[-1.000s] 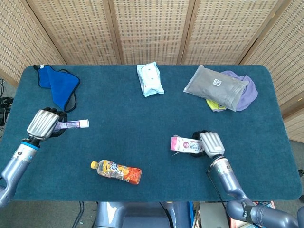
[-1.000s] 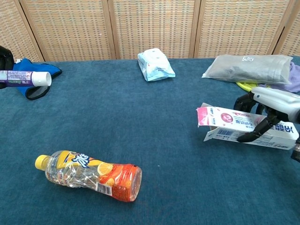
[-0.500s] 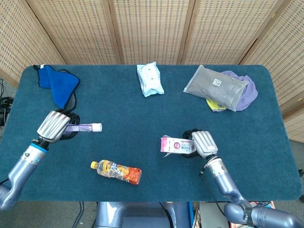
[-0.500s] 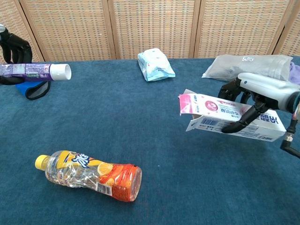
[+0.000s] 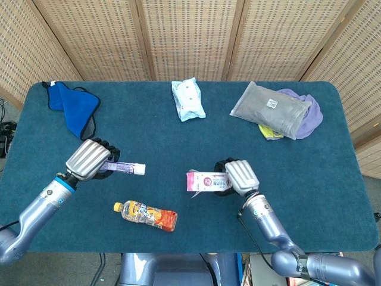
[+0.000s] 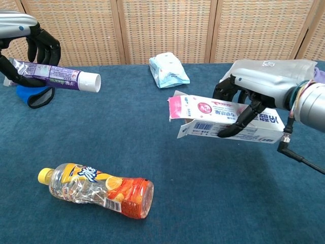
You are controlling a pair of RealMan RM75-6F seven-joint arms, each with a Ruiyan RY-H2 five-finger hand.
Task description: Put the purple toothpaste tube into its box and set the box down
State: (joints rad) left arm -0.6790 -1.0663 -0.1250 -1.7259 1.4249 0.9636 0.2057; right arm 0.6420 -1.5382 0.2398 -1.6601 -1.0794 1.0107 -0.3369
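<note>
My left hand (image 5: 90, 159) (image 6: 30, 51) grips the purple toothpaste tube (image 5: 124, 168) (image 6: 56, 75) above the table, white cap pointing right toward the box. My right hand (image 5: 236, 176) (image 6: 254, 94) holds the pink and white toothpaste box (image 5: 205, 181) (image 6: 223, 118) in the air, lying level, its open flap end facing left toward the tube. A gap of bare table separates cap and box opening.
An orange drink bottle (image 5: 146, 215) (image 6: 96, 190) lies on the blue table (image 5: 178, 143) near the front. A wipes pack (image 5: 188, 99), a grey pouch (image 5: 271, 109) over purple cloth, and a blue cloth (image 5: 74, 107) lie along the back.
Both hands have risen and moved toward each other: the left carried the tube rightward, the right carried the box leftward. The gap between cap and box opening has shrunk.
</note>
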